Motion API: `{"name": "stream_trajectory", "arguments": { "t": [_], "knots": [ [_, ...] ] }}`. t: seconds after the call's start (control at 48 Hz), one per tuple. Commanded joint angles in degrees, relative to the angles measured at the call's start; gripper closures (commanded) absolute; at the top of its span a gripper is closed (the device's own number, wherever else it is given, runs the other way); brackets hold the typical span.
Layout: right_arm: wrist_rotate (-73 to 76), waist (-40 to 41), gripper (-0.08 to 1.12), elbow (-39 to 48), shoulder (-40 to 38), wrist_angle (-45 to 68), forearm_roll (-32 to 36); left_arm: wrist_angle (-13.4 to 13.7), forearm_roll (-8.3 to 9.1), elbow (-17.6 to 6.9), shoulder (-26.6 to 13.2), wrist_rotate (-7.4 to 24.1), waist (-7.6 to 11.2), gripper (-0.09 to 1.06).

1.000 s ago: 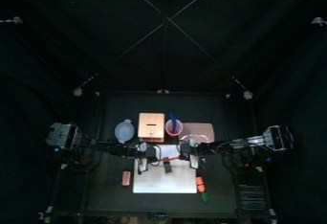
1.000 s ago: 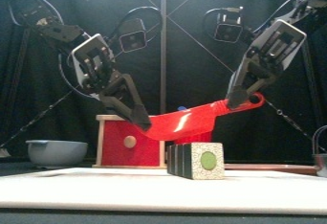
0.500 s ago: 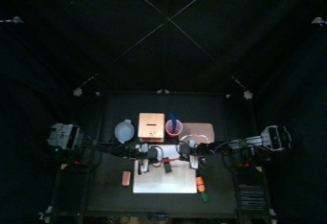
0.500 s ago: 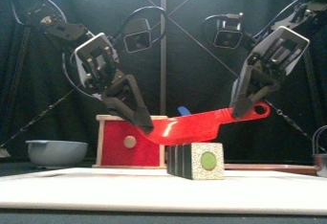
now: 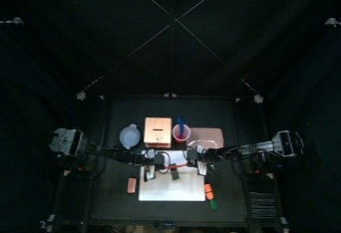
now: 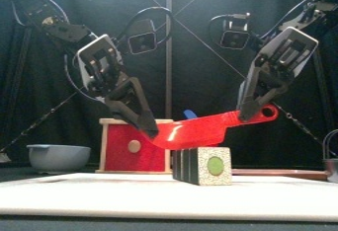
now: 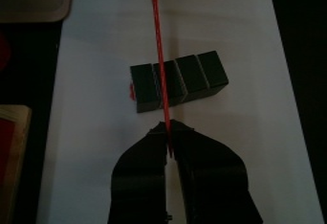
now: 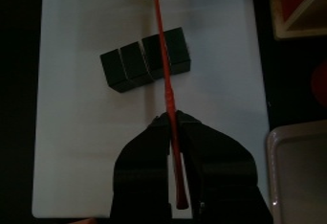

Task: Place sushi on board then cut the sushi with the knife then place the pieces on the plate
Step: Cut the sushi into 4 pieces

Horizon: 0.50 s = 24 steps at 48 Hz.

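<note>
A red plastic toy knife (image 6: 199, 128) hung across the middle of the front view, gripped at both ends. The left gripper (image 6: 148, 128) was clamped on the blade's tip, and the right gripper (image 6: 248, 109) was clenched around the handle end. The knife sloped, with its handle end higher than its tip.

Under the blade sat a toy sushi roll of dark green blocks (image 6: 203, 164), its pale end face with a green centre turned toward the front. It rested on the flat white cutting board (image 6: 119, 195), near the board's middle. In the wrist views the blocks lay pressed together in one row, and the blade crossed the roll near one end. Whether the edge touched the roll's top could not be told.

Behind the board stood a pale wooden box with a red drawer front (image 6: 132, 144). A blue-grey bowl with small handles (image 6: 58, 156) sat to its left. The flat pink tray (image 5: 206, 133) lay at the back right, well apart from the roll
</note>
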State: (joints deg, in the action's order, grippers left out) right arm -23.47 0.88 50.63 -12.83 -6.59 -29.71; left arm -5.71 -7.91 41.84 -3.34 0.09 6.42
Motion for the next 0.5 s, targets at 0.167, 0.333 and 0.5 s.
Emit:
{"name": "stream_trajectory", "arguments": {
  "t": [0.167, 0.333, 0.5],
  "knots": [
    [0.0, 0.9, 0.64, -1.8, -2.5, 0.1, 0.0, -0.3, 0.44, -1.9, 1.8, 0.2, 0.0, 0.57],
    [0.0, 1.1, 0.64, -1.7, -2.6, 0.1, 0.0, -0.4, 1.23, -1.9, 2.0, 0.2, -0.09, 0.57],
    [0.0, 1.1, 0.64, -1.5, -2.5, 0.1, 0.0, -0.4, 1.32, -1.9, 2.0, 0.1, -0.09, 0.57]
  ]
}}
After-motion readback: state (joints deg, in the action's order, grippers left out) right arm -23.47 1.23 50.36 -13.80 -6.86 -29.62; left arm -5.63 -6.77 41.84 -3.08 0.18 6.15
